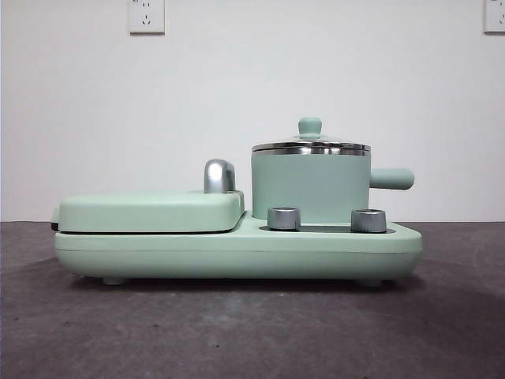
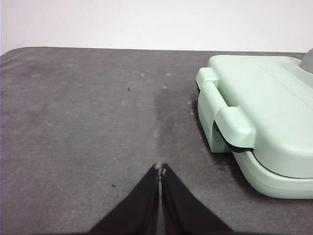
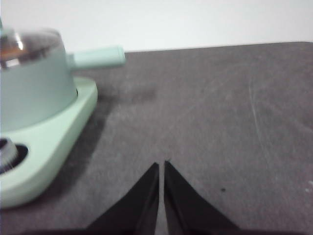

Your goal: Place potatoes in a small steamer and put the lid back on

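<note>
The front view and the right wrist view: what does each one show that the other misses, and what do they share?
Only the front view shows the flat griddle cover, its chrome handle, the lid's whole green knob and two wall sockets.

Only the right wrist view shows the right gripper, jaws shut, hovering over bare table beside the appliance.

Both show the green pot with its glass lid on, its side handle, and the green base. Something orange-brown, likely potato, shows through the lid only in the right wrist view.
</note>
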